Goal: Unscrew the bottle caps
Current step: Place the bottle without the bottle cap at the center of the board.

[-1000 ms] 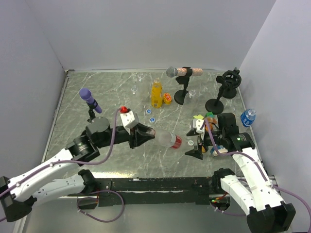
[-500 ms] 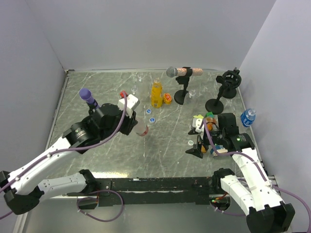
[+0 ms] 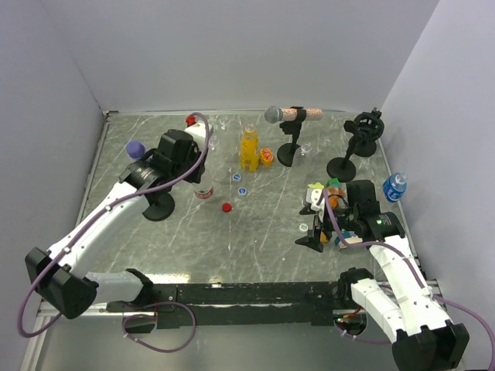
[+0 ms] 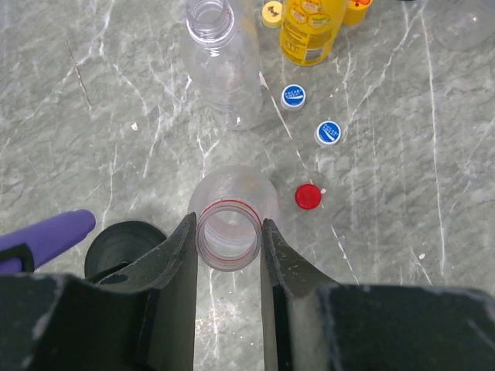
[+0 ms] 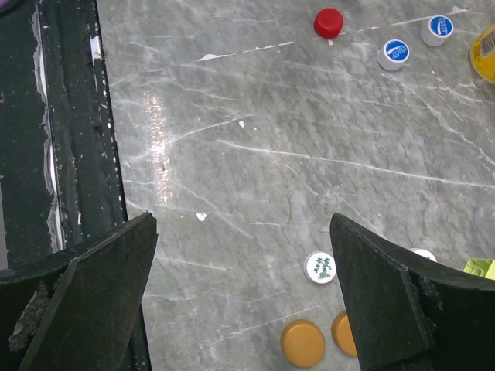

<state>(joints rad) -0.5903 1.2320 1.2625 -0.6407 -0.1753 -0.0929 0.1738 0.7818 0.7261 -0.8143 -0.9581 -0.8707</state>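
Bottle caps (image 4: 308,196) lie loose beyond your left claw (image 4: 228,228), which pinches an opened bottle (image 4: 232,192); right claw (image 5: 244,220) spread; blue-labelled bottle (image 3: 394,187) looks capped.

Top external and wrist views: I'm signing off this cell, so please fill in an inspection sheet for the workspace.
Surface: grey marbled table, small white specks.
Job's things: clear bottle uncapped; red cap and blue caps loose; juice bottle upright.
Clutter: microphone on stand, brown discs.
Grippers: left gripper shut on clear bottle; right gripper open, empty.
Cables: purple cable looping over left arm.
Surroundings: white walls, black beam along the front edge.
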